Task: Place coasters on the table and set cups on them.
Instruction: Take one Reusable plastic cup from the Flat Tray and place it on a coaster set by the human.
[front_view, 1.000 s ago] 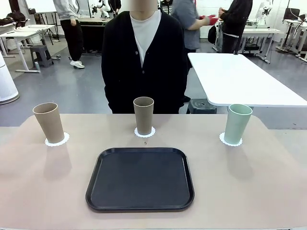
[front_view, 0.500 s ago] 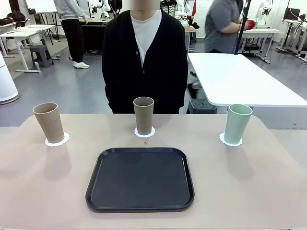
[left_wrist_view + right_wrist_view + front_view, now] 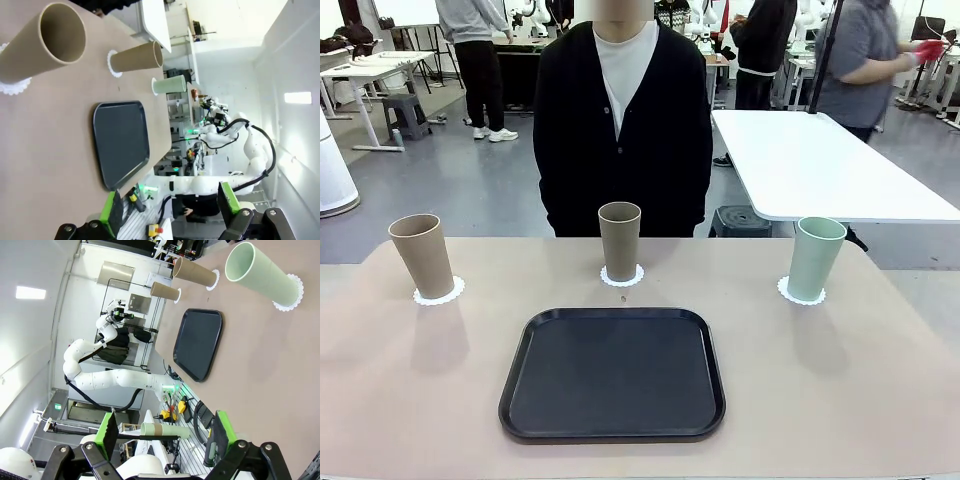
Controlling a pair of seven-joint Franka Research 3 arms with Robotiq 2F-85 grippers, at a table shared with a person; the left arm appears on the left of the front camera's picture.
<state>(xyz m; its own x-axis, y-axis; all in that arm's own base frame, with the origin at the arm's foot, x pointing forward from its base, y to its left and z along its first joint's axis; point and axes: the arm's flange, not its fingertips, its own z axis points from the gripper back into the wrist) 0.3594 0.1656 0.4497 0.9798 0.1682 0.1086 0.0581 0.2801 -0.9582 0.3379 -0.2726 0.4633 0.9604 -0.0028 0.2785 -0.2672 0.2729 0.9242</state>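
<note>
1. Left tool and right tool: jaws wide, empty, pulled back off the bench's near edge.
2. One black tray at near-centre.
3. Along far edge: three upright cups, tan, tan, mint, each on one coaster; task looks complete.

tray: black rounded-square tray, lying flat
person: in a black cardigan, standing beyond the tray's far edge
white table: beyond the tray, to its right
stool: dark stool, under the white table
</note>
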